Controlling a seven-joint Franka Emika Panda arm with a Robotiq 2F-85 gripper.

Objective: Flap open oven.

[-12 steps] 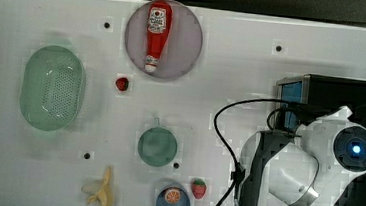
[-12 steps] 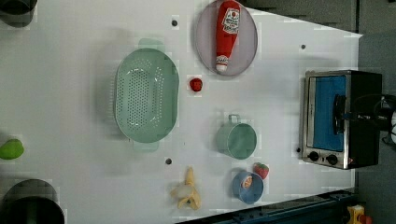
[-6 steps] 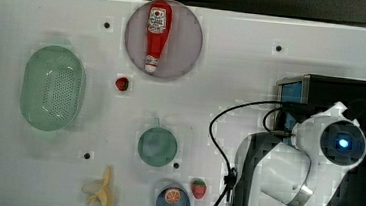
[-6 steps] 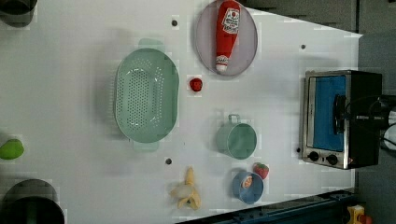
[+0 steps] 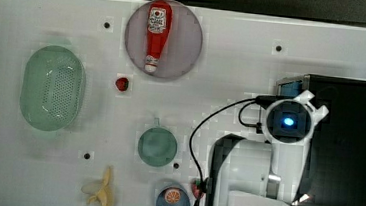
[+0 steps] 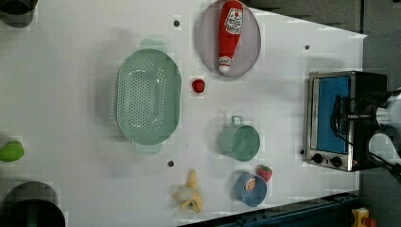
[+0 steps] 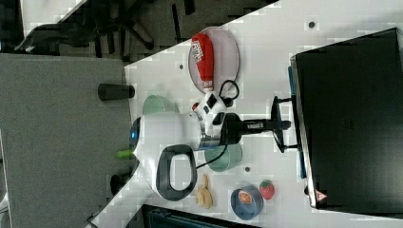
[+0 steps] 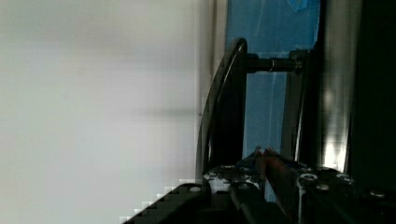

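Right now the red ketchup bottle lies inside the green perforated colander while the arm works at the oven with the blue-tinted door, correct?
Not quite. The red ketchup bottle lies on the round grey plate, not in the green perforated colander, as the top view shows. The arm is indeed at the oven with the blue-tinted door.

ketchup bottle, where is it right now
The ketchup bottle lies on the round plate near the top view's upper edge, cap pointing toward the small red strawberry, far from the oven.
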